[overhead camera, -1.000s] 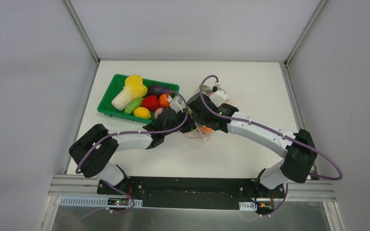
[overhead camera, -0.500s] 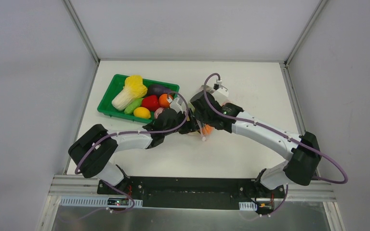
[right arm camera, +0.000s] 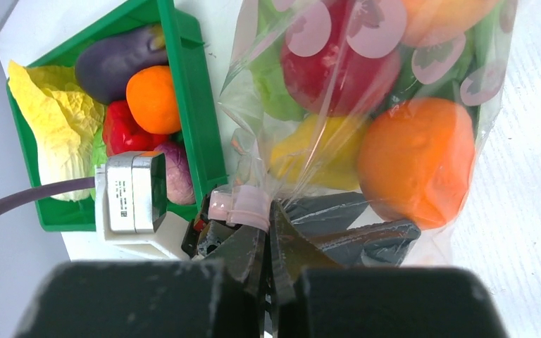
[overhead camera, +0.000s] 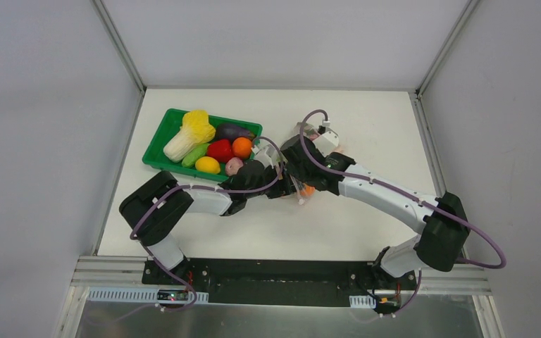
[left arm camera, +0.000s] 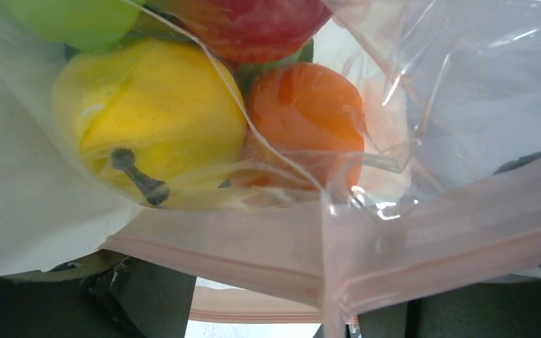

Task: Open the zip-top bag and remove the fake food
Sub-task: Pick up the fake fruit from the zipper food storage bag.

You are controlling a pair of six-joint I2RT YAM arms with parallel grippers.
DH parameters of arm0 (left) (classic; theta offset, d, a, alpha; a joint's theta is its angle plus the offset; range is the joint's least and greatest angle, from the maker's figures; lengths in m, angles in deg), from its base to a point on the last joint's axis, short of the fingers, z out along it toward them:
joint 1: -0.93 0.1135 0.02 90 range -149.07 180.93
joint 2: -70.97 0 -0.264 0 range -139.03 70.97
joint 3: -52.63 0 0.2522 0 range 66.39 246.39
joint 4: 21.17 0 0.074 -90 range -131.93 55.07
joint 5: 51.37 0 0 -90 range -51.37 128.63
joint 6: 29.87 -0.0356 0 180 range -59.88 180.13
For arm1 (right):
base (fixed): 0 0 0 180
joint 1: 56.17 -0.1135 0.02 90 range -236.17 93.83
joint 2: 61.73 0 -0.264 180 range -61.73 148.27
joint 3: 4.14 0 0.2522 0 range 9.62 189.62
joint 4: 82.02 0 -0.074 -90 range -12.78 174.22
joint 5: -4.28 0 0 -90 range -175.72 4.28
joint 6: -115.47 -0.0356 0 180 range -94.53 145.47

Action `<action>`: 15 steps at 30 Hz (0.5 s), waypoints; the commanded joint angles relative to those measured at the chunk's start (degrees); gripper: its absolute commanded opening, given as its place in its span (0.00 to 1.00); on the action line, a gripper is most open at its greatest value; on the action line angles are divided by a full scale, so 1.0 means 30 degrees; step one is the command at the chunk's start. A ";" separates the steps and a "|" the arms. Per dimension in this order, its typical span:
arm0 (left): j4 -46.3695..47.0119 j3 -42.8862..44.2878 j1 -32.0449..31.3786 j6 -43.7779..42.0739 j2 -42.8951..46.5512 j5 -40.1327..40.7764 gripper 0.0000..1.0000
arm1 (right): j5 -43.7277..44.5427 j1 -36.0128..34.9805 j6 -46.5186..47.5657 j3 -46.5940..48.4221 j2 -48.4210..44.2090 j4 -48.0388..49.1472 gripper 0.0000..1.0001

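The zip-top bag (right arm camera: 366,84) was found at mid-worktop (overhead camera: 366,127), just beside the green tray (right arm camera: 190,105). Its pink zip strip (left arm camera: 423,246) was clamped in the right hand (right arm camera: 268,232), fingers pressed together. The left hand (left arm camera: 289,313) was seen with fingers apart, gripping nothing. The fake food (right arm camera: 415,162) was all seen inside the plastic, so opening and removal were judged left to do. Whether the zip had parted at all could not be told.

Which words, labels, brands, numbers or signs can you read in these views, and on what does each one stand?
No text here can be read.
The white sticker on the left wrist's camera box: rows of small print, too small to read.
The zip-top bag: pink round prints only, no letters to be seen.
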 commanded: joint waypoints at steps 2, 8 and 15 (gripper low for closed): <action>0.2650 0.1362 -0.0281 0.0350 -0.0341 0.0007 0.68 | -0.2662 -0.1006 -0.2093 -0.0786 -0.0395 0.2180 0.00; 0.2312 0.0463 0.0286 0.0823 -0.0047 0.0306 0.64 | -0.0659 -0.0683 -0.0609 -0.0896 -0.1313 0.0718 0.11; 0.2622 0.0220 0.0530 0.1043 -0.0120 -0.0108 0.67 | -0.2421 0.1256 0.3298 0.0400 -0.1988 -0.1092 0.58</action>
